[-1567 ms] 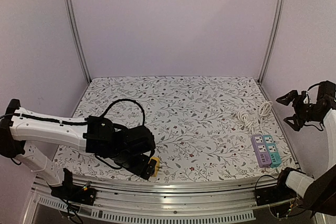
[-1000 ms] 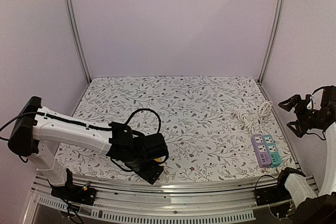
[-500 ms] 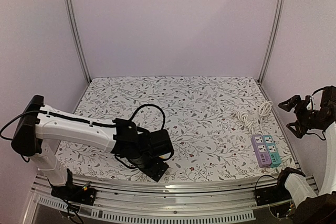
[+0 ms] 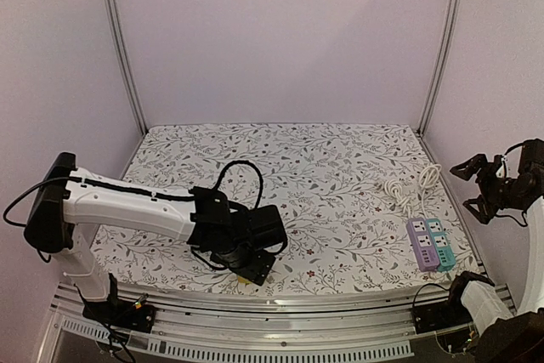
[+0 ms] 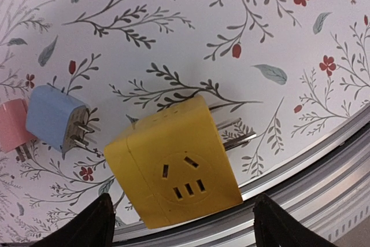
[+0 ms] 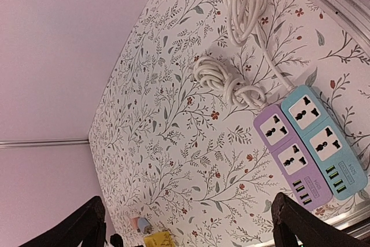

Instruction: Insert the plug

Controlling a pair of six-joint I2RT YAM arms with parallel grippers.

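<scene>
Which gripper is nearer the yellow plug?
Left. The left gripper hangs over the yellow plug, jaws open either side; the right gripper is raised at the far right, beyond the power strip.

Blue plug [image 5: 55, 114] beside perhaps a pink plug [image 5: 13, 124] on floral tablecloth [image 5: 191, 21]

Both wrist cameras (left far closer) overlook the yellow adapter [image 5: 173, 166].
</scene>
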